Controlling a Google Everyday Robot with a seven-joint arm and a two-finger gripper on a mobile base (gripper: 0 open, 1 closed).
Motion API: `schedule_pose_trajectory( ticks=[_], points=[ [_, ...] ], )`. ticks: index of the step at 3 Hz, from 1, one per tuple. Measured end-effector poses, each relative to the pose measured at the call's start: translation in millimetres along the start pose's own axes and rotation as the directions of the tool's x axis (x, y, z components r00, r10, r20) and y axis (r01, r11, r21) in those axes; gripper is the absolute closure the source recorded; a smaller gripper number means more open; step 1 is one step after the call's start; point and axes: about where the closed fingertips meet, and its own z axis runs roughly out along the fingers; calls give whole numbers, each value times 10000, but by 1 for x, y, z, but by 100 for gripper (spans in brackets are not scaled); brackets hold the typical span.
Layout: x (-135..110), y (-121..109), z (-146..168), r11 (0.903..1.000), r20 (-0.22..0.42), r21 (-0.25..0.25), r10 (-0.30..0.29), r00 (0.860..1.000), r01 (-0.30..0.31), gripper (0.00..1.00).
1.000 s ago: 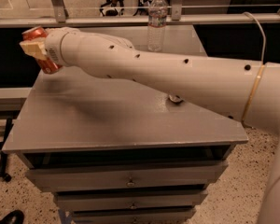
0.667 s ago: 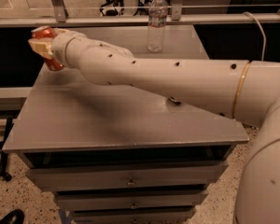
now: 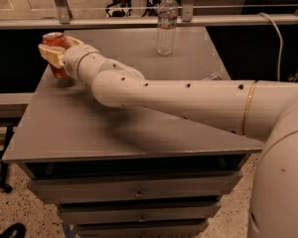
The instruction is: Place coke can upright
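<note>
Red coke can (image 3: 57,70) stands upright, silver top up, gripper (image 3: 54,54) clamped around it, well left of the water bottle (image 3: 167,24), the arm (image 3: 188,100) half-hiding a silver can (image 3: 213,76) right of that bottle.

In the upper left of the frame, my gripper (image 3: 57,47) clasps the coke can (image 3: 53,38), and its fingers cover the can's middle. My arm (image 3: 188,100) hides most of a small object (image 3: 213,76) at mid-right, then runs off the right edge.
</note>
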Motion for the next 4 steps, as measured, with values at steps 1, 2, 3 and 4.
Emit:
schedule_pose_trajectory(
  ticks=[1,2,3,4],
  points=[
    [6,2,-1,9996,212,-225,152,9997,-147,100],
    [10,5,-2,9987,217,-491,111,9997,-100,87],
    [13,9,-3,9969,193,-780,-59,9998,74,63],
    [19,12,-6,9937,212,-1087,-247,9995,268,33]
  ],
)
